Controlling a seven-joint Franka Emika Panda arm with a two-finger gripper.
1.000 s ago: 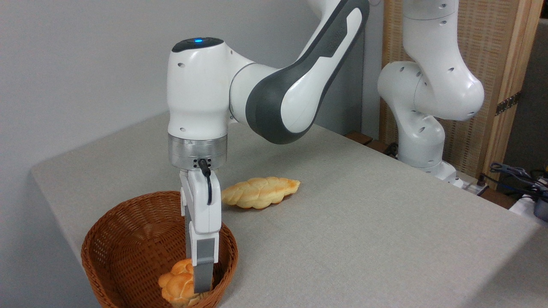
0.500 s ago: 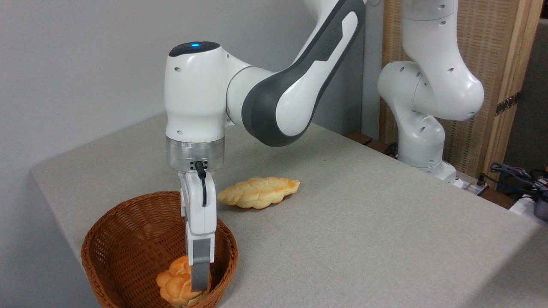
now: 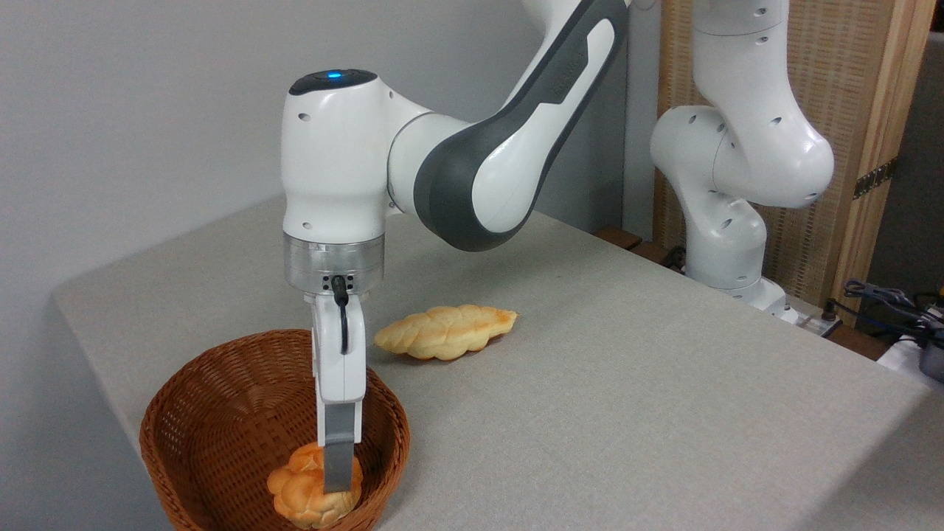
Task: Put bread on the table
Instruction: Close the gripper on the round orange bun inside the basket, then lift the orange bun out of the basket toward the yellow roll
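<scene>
From the fixed camera, my pincer (image 3: 335, 483) points straight down into the brown wicker basket (image 3: 221, 413) at the near left corner of the table (image 3: 627, 383). I see it edge-on: one grey finger (image 3: 338, 461) lies across the front of the bread (image 3: 313, 494), and the other finger is hidden behind it. The roll sits between them, so I seem to be pinching it, though from this side I cannot see the far finger touching the crust. The bread is a small knotted roll with a glossy orange-golden crust. It is inside the basket, toward its near right wall. I cannot tell whether it rests on the woven floor or hangs just above it, since the bottom edge of the picture cuts it off.

My white hand rises upright from the basket to the silver wrist ring (image 3: 333, 262), with a black cable (image 3: 343, 317) running down its face. A blue light (image 3: 333, 74) glows on top of the joint above. My forearm runs up and to the right, out of the picture.

On the table just beyond the basket, to its right, lies a longer, paler braided loaf (image 3: 446, 332), flat on the grey-beige cover and apart from the basket rim. My base (image 3: 726, 243) stands at the far right edge of the table, before a wooden screen (image 3: 848, 110). Some dark cables (image 3: 885, 302) lie at the far right.
</scene>
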